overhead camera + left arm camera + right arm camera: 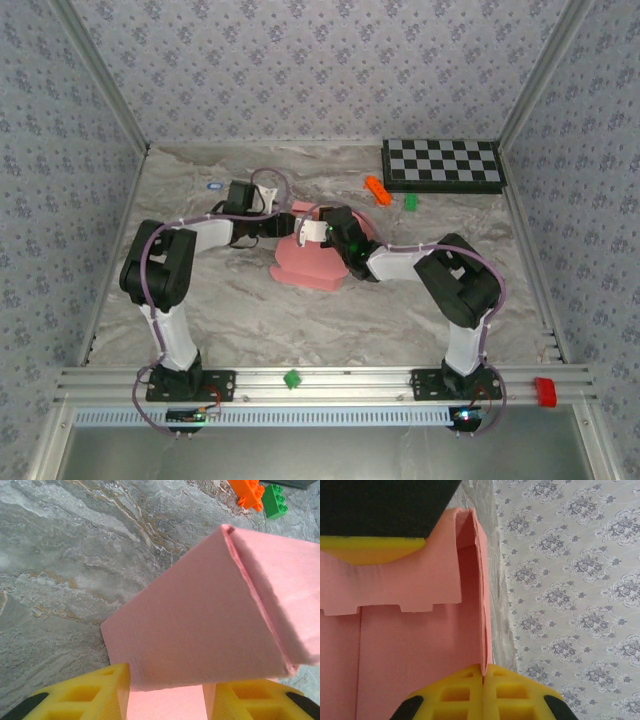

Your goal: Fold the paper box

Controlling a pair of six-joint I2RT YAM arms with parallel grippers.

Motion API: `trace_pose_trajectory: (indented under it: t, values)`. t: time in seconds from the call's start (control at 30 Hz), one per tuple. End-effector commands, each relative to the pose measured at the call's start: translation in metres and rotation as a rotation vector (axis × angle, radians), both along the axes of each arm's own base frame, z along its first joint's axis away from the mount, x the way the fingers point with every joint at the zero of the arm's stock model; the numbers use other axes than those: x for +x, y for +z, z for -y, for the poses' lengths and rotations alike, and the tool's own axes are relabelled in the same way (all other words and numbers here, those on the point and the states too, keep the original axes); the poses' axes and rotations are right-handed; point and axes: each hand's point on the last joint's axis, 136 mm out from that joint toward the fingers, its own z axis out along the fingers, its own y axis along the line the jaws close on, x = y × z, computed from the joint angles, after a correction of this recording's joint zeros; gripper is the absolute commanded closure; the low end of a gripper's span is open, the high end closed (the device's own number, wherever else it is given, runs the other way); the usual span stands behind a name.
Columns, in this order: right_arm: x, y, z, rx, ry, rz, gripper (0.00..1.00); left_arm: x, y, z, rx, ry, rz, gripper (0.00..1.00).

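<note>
Mid-table on the grey marbled tabletop (200, 300), the salmon-pink thin card paper box (312, 268) lies half-formed with one wall raised, both arms meeting over it. Your right gripper (484, 679) is pinched tight on the upright edge of a side wall of the box (410, 645). Your left gripper (166, 700) stands at the box's far left side with its yellow fingers (95, 695) part-way apart and a sloping pink panel (200, 625) across the gap; you cannot tell whether they clamp it. An orange toy block (378, 189) and a green toy block (410, 201) sit beyond, near the black-and-white checkerboard (443, 165).
</note>
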Motion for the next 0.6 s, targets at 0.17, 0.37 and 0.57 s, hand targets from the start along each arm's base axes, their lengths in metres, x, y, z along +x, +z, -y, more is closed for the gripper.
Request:
trace_pose_trajectory:
  t: [0.17, 0.37, 0.57]
  values:
    - [-0.009, -0.012, -0.011, -0.026, 0.045, -0.035, 1.00, 0.013, 0.012, 0.003, -0.021, 0.028, 0.116, 0.58]
    - [-0.010, -0.011, -0.011, -0.027, 0.046, -0.035, 1.00, 0.012, 0.013, 0.009, -0.029, -0.001, 0.143, 0.57]
    - [-0.010, -0.012, -0.011, -0.031, 0.046, -0.036, 1.00, 0.014, 0.013, 0.010, -0.033, 0.000, 0.158, 0.57]
